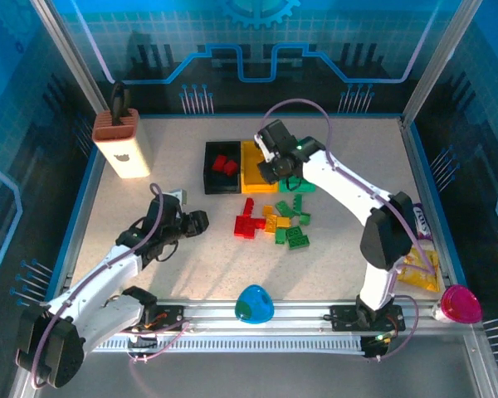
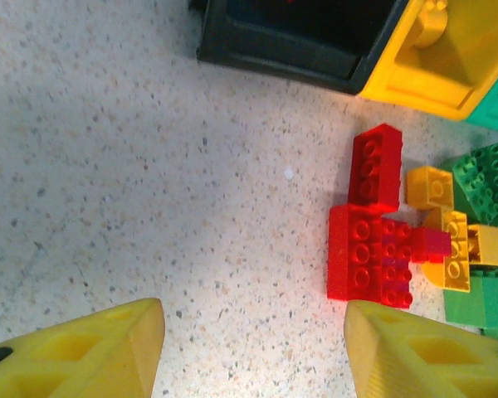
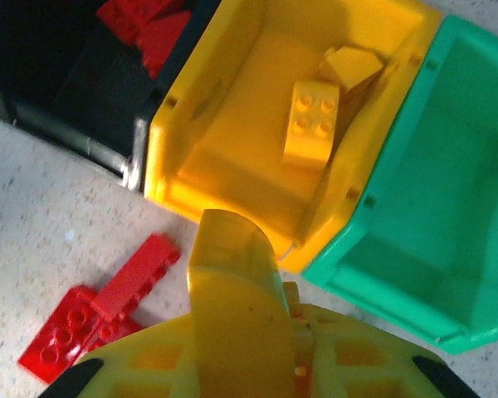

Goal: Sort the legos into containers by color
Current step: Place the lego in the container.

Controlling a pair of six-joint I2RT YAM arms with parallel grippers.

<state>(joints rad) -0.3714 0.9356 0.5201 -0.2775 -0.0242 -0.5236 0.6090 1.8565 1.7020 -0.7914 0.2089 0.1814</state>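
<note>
left end effector (image 2: 253, 348): mine, released, fingers wide apart and cut off at the frame edge, over the bench (image 2: 149, 166)
right end effector (image 1: 275, 169): mine, over the yellow bin (image 3: 183, 133); cannot tell if clenched
legos (image 1: 274, 224): loose pile in front of the containers (image 1: 247, 182); some red in the black bin (image 1: 211, 176)
green bin (image 3: 448, 207): partly hidden by my arm from above
</note>
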